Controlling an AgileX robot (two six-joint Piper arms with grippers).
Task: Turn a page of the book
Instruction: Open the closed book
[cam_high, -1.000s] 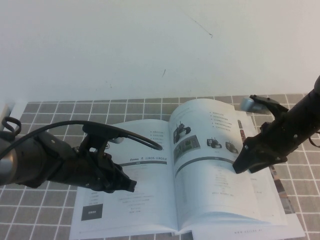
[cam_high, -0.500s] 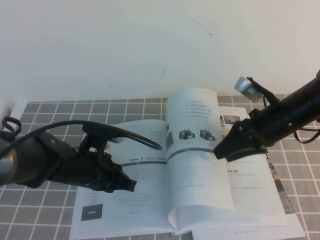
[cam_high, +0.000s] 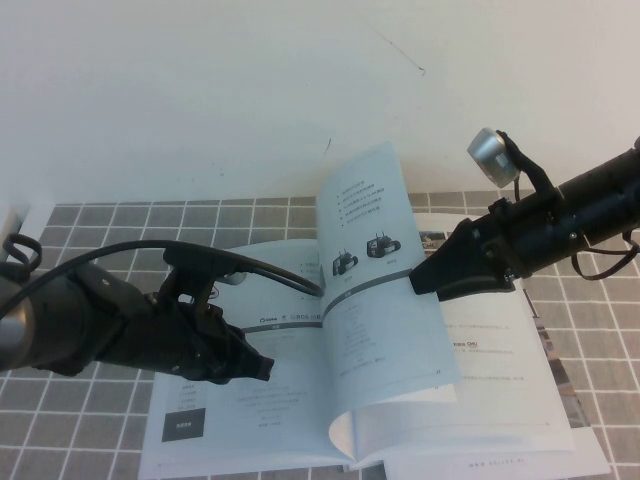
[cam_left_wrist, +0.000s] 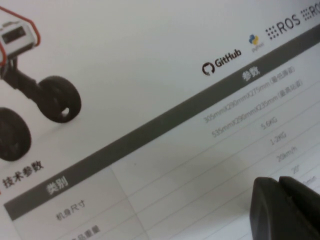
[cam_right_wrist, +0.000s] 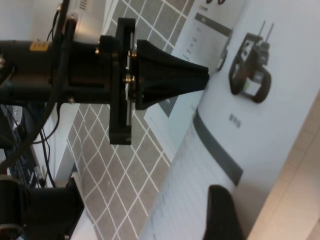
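The book (cam_high: 260, 420) lies open on the grey tiled table. My left gripper (cam_high: 262, 369) is shut, its tips pressed down on the left leaf with the white two-wheeled robot (cam_left_wrist: 150, 100); the closed fingers (cam_left_wrist: 285, 205) show in the left wrist view. My right gripper (cam_high: 418, 281) is open at the outer edge of the page (cam_high: 375, 290), which stands nearly upright over the spine, its face with small black wheeled robots and a grey bar towards the left. In the right wrist view one finger (cam_right_wrist: 222, 212) lies against that page (cam_right_wrist: 260, 125); the other is hidden behind it.
Colourful-edged magazine sheets (cam_high: 568, 395) stick out under the book at the right. A white wall rises just behind the table (cam_high: 90, 430). A white object (cam_high: 8, 225) sits at the far left edge. The left arm's cable (cam_high: 270, 270) arches over the left leaf.
My right gripper has moved left and up with the page, swinging it from partly raised on the right to standing almost upright over the spine. The left gripper has not moved.
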